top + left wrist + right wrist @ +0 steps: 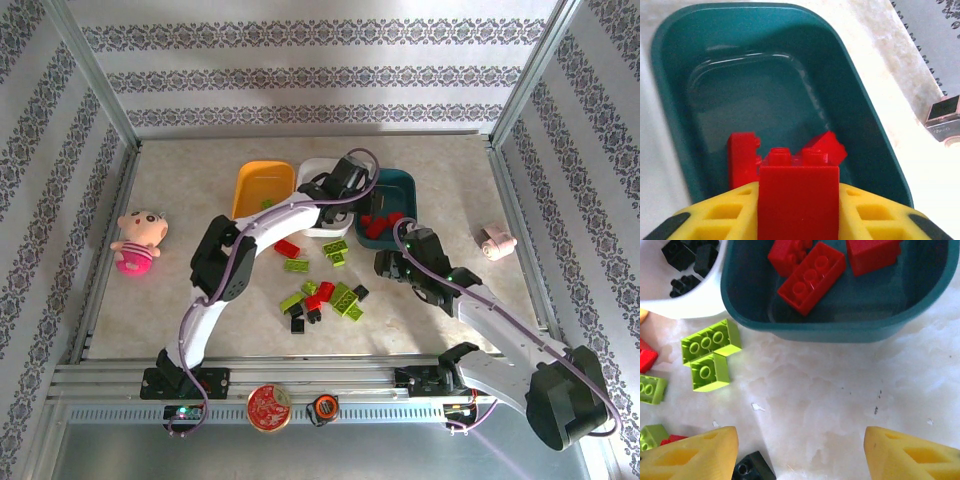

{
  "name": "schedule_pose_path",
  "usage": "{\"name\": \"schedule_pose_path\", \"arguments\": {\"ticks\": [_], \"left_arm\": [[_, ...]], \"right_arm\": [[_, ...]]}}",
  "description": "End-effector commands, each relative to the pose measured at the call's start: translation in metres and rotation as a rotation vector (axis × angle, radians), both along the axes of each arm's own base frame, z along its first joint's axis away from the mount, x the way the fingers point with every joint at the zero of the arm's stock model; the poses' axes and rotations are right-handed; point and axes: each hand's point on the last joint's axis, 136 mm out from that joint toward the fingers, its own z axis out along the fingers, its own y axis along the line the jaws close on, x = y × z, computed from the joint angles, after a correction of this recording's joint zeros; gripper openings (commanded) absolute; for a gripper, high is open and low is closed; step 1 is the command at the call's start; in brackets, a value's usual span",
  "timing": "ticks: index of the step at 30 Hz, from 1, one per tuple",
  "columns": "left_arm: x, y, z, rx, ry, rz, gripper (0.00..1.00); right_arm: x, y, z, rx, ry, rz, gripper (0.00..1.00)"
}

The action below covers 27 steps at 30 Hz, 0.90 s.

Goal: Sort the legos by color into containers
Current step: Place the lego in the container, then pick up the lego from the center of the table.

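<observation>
My left gripper (352,190) (798,212) hangs over the dark teal container (402,186) (860,115), shut on a red lego (798,197) wedged between its yellow fingers. Three other red legos (742,160) lie in that container below it. My right gripper (386,262) (800,455) stands open, low over bare table just in front of the teal container (840,327), which holds red legos (812,277). A black lego (752,469) lies by its left finger. The white container (318,170) (695,300) holds black legos (685,260). The orange-yellow container (262,185) stands at the left.
Loose lime green (345,300) (710,342), red (287,248) and black legos (297,322) are scattered on the table's middle. A pink plush doll (137,240) lies at the left, a small pink object (495,241) at the right. A round red tin (269,407) sits on the front rail.
</observation>
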Motion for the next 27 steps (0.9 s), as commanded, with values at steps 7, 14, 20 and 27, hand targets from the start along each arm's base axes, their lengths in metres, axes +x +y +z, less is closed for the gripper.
{"name": "schedule_pose_path", "arguments": {"ticks": [7,14,20,27], "left_arm": [[0.0,0.001,0.052,-0.099,-0.013,-0.011,0.72],[-0.037,0.074,0.092,-0.188,-0.094,0.105,0.82],[-0.104,0.159,0.081,-0.172,-0.125,0.238,0.91],[-0.174,0.229,0.068,-0.179,-0.16,0.34,1.0]], "right_arm": [[-0.023,0.035,-0.009,0.087,0.041,0.167,0.71],[-0.017,0.07,-0.006,0.084,0.015,0.271,0.73],[0.005,0.091,-0.019,0.03,0.039,0.292,0.73],[0.031,0.11,-0.05,-0.075,0.117,0.308,0.72]]}}
